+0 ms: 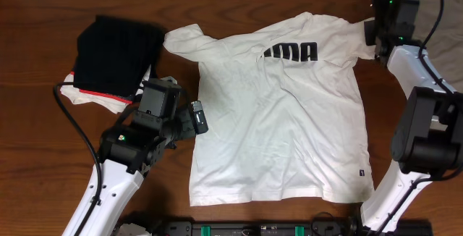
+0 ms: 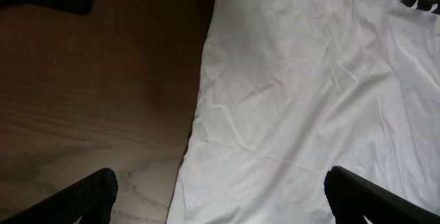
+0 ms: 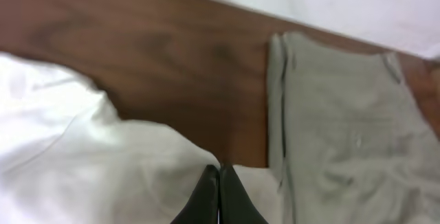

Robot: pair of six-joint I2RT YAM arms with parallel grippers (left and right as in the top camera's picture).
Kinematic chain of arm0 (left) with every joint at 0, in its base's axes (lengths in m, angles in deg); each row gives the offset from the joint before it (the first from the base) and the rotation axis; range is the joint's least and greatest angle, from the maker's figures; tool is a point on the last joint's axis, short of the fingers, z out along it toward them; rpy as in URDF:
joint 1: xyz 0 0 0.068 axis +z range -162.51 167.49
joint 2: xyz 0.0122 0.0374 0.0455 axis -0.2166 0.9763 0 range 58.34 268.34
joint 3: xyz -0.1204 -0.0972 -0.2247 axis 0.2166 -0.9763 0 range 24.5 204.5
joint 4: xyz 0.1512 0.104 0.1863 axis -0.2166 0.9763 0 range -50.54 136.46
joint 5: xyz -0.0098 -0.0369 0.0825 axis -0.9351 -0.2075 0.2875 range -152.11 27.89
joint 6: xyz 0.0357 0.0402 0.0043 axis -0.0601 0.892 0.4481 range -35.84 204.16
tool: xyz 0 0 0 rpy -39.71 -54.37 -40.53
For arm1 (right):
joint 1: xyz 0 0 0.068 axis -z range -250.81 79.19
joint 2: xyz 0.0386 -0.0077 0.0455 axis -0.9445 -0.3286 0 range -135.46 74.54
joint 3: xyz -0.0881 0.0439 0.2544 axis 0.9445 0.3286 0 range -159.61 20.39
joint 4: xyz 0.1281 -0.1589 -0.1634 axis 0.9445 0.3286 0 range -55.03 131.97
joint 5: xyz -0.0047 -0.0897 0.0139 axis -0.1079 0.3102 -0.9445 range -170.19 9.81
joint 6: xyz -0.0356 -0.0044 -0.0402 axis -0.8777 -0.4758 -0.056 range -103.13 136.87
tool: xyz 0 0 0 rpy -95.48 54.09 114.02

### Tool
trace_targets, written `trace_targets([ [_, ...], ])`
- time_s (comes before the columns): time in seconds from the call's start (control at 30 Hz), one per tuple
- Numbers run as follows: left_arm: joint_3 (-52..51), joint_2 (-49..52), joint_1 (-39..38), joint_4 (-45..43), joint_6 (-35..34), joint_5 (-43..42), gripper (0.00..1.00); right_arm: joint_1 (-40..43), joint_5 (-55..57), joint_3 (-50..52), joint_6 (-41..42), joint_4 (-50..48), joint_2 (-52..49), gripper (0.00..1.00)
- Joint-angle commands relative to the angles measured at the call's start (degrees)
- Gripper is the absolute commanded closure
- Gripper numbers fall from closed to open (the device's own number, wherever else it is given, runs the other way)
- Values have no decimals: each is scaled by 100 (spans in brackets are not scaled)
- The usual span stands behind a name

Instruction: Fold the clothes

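The clothes, a white T-shirt (image 1: 289, 120), lie spread flat on the wooden table, with black lettering (image 1: 289, 51) on the chest and a small black tag (image 1: 361, 172) near the hem. My left gripper (image 1: 187, 120) hangs open over the shirt's left side edge. In the left wrist view that gripper (image 2: 220, 196) has its fingers wide apart, straddling the edge of the shirt (image 2: 309, 100). My right gripper (image 1: 370, 33) is at the right sleeve. In the right wrist view it (image 3: 218, 172) is shut, empty, above the sleeve's edge (image 3: 82, 162).
A black folded garment with a red edge (image 1: 116, 55) lies at the back left on a white cloth (image 1: 87, 98). A flat olive-grey cloth (image 3: 344, 128) lies right of the sleeve, at the table's back right corner (image 1: 443, 19).
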Motion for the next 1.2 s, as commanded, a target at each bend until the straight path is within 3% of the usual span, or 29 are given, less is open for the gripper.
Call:
trace_targets([
  [0.0, 44, -2, 17, 7, -4, 94, 2, 70, -142, -63, -68, -282, -400, 99],
  [0.2, 44, -2, 17, 7, -4, 94, 2, 70, -111, -63, -66, -1462, -1130, 98],
  [0.3, 44, -2, 17, 7, -4, 94, 2, 68, 146, -63, 122, -2028, -1263, 86],
  [0.37, 44, -2, 17, 7, -4, 94, 2, 68, 317, -85, 490, -2100, -1165, 75],
  [0.4, 44, -2, 17, 7, -4, 94, 2, 68, 372, -85, 623, -2050, -1075, 64],
  [0.47, 44, -2, 17, 7, -4, 94, 2, 70, 380, -87, 931, -1744, -778, 49],
  [0.6, 44, -2, 17, 7, -4, 94, 2, 68, 367, -85, 1237, -787, -39, 42],
  [0.77, 44, -2, 17, 7, -4, 94, 2, 70, -79, -85, 1445, 1233, 883, 36],
  [0.83, 44, -2, 17, 7, -4, 94, 2, 68, -323, -85, 1445, 1947, 1110, 44],
  [0.97, 44, -2, 17, 7, -4, 94, 2, 70, -560, -72, 1856, 2970, 1176, 82],
  [1.17, 44, -2, 17, 7, -4, 94, 2, 63, -1255, 85, 1928, 3132, 643, 98],
])
